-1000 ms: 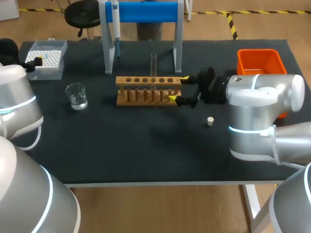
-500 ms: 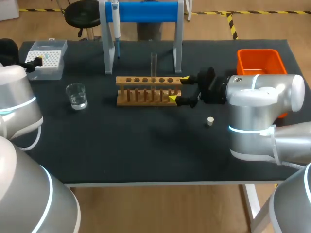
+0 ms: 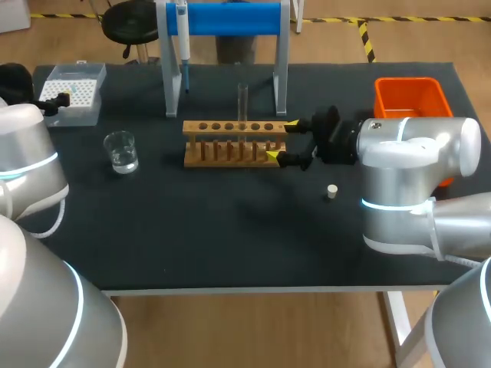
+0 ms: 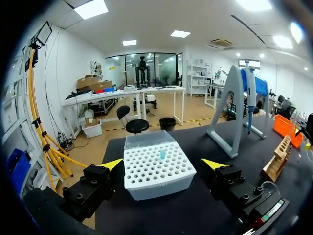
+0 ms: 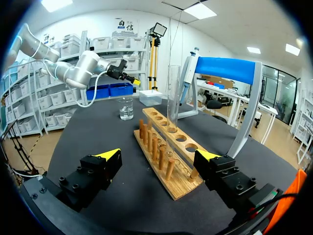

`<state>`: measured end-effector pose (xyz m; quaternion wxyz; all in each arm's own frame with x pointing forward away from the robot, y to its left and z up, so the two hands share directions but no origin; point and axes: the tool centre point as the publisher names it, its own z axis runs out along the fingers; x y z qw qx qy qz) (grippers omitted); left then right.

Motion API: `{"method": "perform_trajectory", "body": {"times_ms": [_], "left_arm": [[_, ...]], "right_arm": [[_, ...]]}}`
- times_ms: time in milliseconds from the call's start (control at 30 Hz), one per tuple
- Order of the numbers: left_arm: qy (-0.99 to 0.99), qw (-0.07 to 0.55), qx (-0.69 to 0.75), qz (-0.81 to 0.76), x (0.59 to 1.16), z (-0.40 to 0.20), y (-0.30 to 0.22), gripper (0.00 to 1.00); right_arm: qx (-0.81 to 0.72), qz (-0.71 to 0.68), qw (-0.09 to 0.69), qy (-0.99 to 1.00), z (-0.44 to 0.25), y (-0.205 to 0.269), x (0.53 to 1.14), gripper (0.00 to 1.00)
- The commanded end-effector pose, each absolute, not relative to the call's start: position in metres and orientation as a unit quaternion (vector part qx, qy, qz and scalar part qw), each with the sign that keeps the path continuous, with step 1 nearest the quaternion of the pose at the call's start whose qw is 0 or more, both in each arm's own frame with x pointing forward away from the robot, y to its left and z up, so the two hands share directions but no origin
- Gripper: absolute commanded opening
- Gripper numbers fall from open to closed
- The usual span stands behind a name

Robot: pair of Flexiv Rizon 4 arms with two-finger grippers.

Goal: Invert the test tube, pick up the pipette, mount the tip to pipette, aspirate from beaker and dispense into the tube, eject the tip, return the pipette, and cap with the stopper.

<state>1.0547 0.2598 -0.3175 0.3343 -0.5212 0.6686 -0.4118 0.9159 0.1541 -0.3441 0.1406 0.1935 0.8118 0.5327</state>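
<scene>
A clear test tube point(image 3: 242, 102) point(image 5: 172, 97) stands upright in a hole of the wooden rack point(image 3: 230, 142) point(image 5: 166, 152). My right gripper point(image 3: 282, 141) point(image 5: 159, 155) is open, its yellow tips either side of the rack's right end, not holding it. The pipette point(image 3: 182, 40) point(image 4: 251, 98) hangs on the blue-topped stand point(image 3: 224, 18). A white tip box point(image 3: 72, 93) point(image 4: 157, 169) sits at the far left between the open fingers of my left gripper point(image 3: 55, 99) point(image 4: 162, 164). The beaker point(image 3: 121, 151) point(image 5: 125, 108) stands left of the rack. A small stopper point(image 3: 331, 192) lies right of it.
An orange bin point(image 3: 410, 98) sits at the back right, behind my right arm's wrist. The stand's grey legs point(image 3: 281, 80) rise just behind the rack. The dark table point(image 3: 230, 238) stretches bare toward the front edge.
</scene>
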Motion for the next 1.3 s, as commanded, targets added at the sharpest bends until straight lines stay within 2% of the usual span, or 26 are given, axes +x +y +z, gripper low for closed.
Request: {"method": "perform_trajectory", "body": {"times_ms": [33, 1300], "left_arm": [[0.670, 0.335, -0.523, -0.407, 1.064, -0.323, 0.260, 1.00], [0.671, 0.322, -0.524, -0.415, 1.110, -0.352, 0.240, 1.00]], "right_arm": [[0.194, 0.534, 0.141, 0.811, -0.345, 0.154, 0.915, 1.00], [0.194, 0.534, 0.141, 0.811, -0.345, 0.154, 0.915, 1.00]]}}
